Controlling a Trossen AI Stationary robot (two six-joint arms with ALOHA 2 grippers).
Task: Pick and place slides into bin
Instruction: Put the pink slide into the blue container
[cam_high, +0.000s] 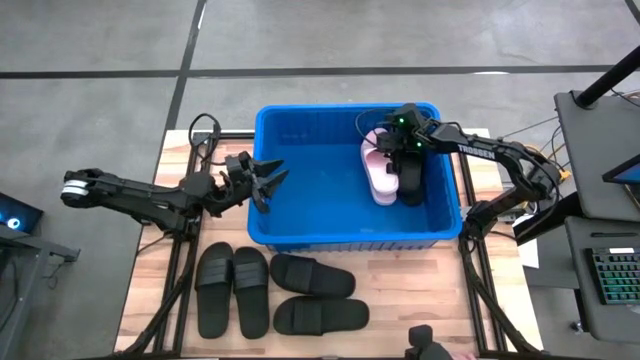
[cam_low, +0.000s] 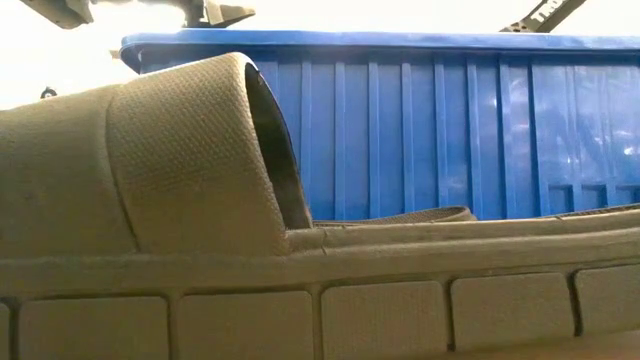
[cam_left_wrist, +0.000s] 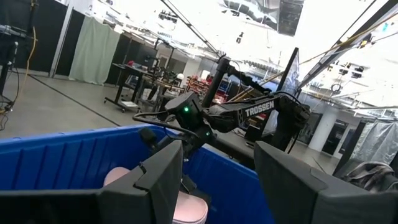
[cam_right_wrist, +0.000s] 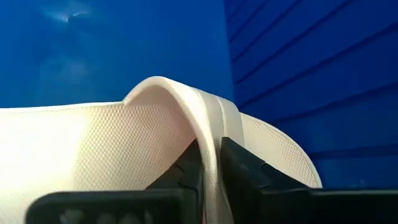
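Note:
The blue bin (cam_high: 300, 215) stands mid-table. A pale pink slide (cam_high: 378, 170) is in its right part, with a black slide (cam_high: 411, 182) beside it against the right wall. My right gripper (cam_high: 404, 140) is over the bin's far right corner, shut on the pale slide's strap (cam_right_wrist: 155, 124). My left gripper (cam_high: 270, 180) hangs open and empty over the bin's left wall; in its wrist view its fingers (cam_left_wrist: 165, 180) frame the right arm. Several black slides (cam_high: 252, 290) lie sole-down on the table in front of the bin. My right gripper pinches the upper edge of the pale slide's strap (cam_right_wrist: 210, 134) between its two fingers, which lie across that edge. It comes from above, pointing down into the bin. Whether the sole rests on the bin floor or hangs clear, I cannot tell.
One black slide (cam_low: 200, 200) fills the low view close up, with the bin's ribbed near wall (cam_low: 450, 130) behind it. Cables and a stand (cam_high: 520, 200) sit at the table's right edge. The wooden table's near strip (cam_high: 400, 300) has a dark object right of the slides.

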